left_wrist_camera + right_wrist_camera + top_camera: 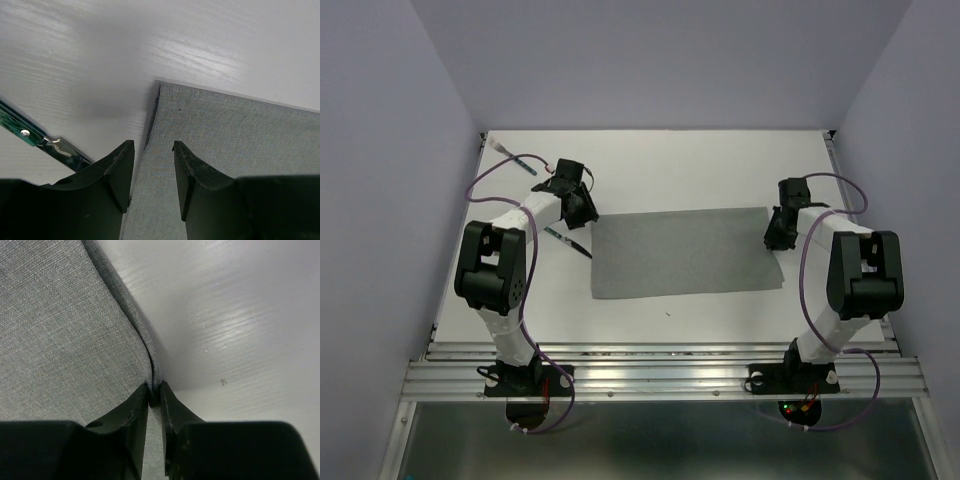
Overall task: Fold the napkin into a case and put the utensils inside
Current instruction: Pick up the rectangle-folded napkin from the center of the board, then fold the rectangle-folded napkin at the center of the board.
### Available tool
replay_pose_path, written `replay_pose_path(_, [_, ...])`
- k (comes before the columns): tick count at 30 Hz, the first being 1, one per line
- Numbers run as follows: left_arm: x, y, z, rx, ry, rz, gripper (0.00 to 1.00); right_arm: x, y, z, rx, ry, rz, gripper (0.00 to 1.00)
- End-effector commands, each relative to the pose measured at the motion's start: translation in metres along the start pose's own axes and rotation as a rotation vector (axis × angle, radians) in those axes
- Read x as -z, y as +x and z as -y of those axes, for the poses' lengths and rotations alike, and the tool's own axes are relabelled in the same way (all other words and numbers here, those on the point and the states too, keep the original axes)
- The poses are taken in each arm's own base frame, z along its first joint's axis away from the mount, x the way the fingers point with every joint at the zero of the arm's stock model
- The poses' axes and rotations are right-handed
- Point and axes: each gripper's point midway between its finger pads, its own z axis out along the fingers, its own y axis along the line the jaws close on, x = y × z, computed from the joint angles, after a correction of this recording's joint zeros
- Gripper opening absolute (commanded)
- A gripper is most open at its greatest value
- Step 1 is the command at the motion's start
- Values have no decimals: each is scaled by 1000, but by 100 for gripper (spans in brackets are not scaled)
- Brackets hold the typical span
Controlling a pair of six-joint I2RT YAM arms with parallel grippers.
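Napkin (685, 252) lies flat on the surface (670, 170). I see my right end effector (155, 389) pinched on its right edge; left end effector (153, 152) gapes over the left edge, gripping nothing.

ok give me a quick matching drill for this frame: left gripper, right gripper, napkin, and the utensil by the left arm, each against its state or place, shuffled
Column 1
1. left gripper
2. right gripper
3. napkin
4. utensil by the left arm

Column 2
A. lying flat in the middle of the table
B. jaws pinched shut on the napkin's right edge
C. on bare table, just off the napkin's left edge
D. jaws apart, astride the napkin's left edge

Pairs: 1-D, 2-B, 3-A, 4-C
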Motion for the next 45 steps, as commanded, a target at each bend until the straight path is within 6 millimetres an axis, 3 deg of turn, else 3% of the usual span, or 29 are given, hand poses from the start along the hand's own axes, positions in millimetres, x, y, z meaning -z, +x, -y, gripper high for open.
replay_pose_path(1, [13, -5, -10, -7, -45, 42, 48, -6, 8, 13, 3, 82, -26, 14])
replay_pose_path(2, [13, -4, -11, -8, -48, 43, 48, -5, 6, 15, -2, 94, -12, 5])
replay_pose_path(4, [11, -3, -15, -8, -67, 42, 49, -2, 2, 17, -16, 102, 16, 1])
replay_pose_path(15, [-8, 29, -21, -4, -49, -41, 49, 22, -15, 12, -29, 65, 92, 1])
replay_pose_path(26, [-16, 61, 8, -41, 35, -112, 49, 59, -29, -3, -11, -7, 143, 1])
replay_pose_path(35, [-18, 87, 42, -81, 82, -151, 49, 92, -25, -41, 52, -102, 166, 1])
replay_pose_path(45, [-19, 107, 59, -90, 115, -182, 49, 118, -1, -108, 137, -240, 161, 1])
